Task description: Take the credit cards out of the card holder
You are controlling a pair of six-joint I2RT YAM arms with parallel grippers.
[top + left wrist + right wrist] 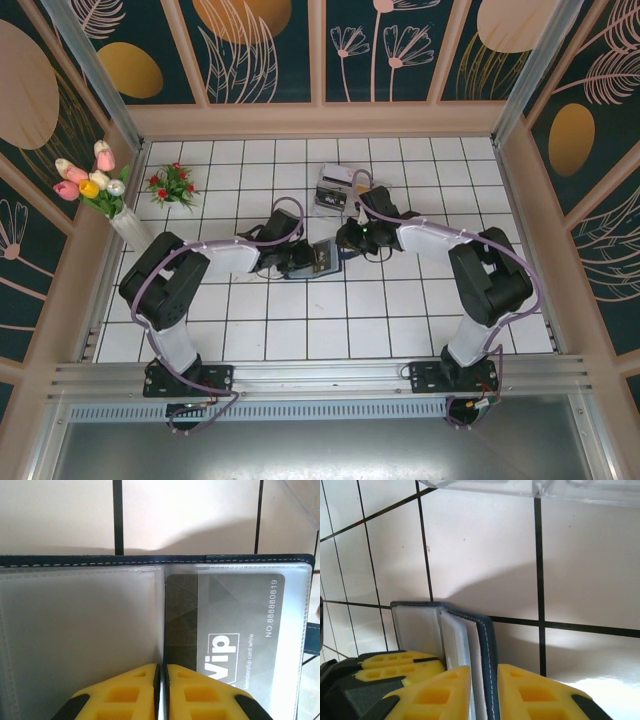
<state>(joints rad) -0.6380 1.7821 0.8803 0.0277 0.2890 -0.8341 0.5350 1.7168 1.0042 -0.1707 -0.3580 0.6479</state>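
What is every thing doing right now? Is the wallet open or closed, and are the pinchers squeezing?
card holder: open, lying on the tiles.
grey card: tucked inside its clear sleeve, not out yet.
left gripper: opening at a clear sleeve of the card holder.
right gripper: opening around the card holder's navy cover edge.
clear tray: flat on the tiles; its contents are too small to tell.

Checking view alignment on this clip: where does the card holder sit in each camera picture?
Top external: card holder at table centre.
Left wrist: card holder open across the frame, grey card in its right sleeve.
Right wrist: card holder lower centre, edge-on between yellow fingers.
Shared landmark: white tiles with black lines.
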